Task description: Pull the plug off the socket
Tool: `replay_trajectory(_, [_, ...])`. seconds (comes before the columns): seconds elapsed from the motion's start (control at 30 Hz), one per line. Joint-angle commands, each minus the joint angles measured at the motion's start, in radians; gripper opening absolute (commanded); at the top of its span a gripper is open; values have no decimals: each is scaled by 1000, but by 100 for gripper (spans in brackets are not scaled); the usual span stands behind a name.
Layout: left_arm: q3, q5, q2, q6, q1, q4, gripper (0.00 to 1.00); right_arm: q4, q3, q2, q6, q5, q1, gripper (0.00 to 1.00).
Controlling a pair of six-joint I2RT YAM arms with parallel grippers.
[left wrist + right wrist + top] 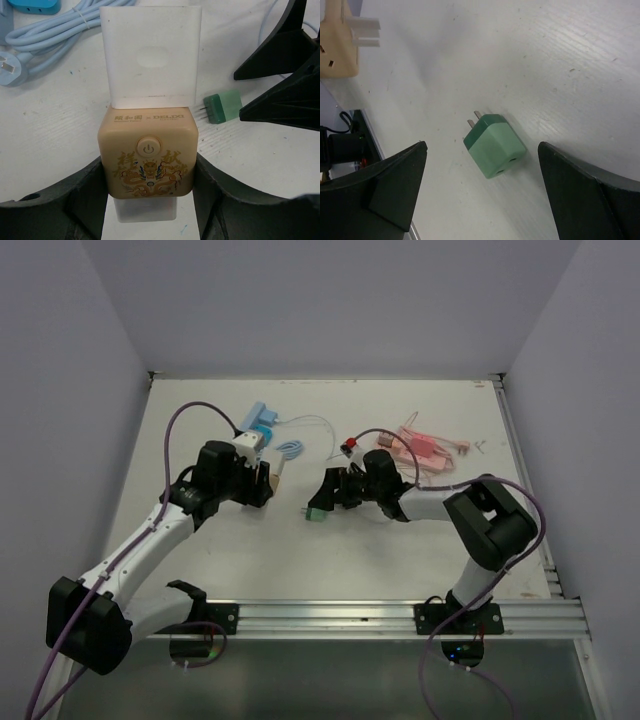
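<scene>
plug: loose on surface, centre of right wrist view, pins bare, apart from socket | left end effector: clamped on socket sides | right end effector: wide open, empty, straddling plug | handling: likely light, rigid, smooth plastic; best gripped across flat sides, clear of pins

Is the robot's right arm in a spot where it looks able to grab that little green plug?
Probably yes: the right hand is open, the green plug lies loose on the table right in front of it, and nothing covers it.
</scene>
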Motion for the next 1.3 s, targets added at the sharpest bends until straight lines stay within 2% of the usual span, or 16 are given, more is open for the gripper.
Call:
replay_trajectory(0.0, [14, 56, -38, 17, -4, 131, 0, -112, 18, -112, -58, 97, -7, 97])
replay_trajectory(0.13, [9, 89, -42, 15, -8, 142, 0, -135, 47, -214, -26, 125, -7, 99])
replay_trajectory(0.27, [6, 101, -48, 18, -21, 146, 0, -102, 94, -238, 73, 129, -7, 99])
replay_trajectory(0.47, [1, 109, -59, 22, -34, 153, 0, 0, 171, -197, 239, 155, -5, 99])
replay_trajectory(0.83, [0, 118, -62, 19, -57, 154, 0, 49, 301, -75, 313, 155, 45, 95])
replay_trajectory(1.03, [0, 107, -68, 15, -59, 154, 0, 66, 318, -40, 333, 149, 79, 89])
replay_trajectory(1.27, [0, 110, -62, 14, -62, 156, 0, 47, 346, -15, 330, 171, 116, 77])
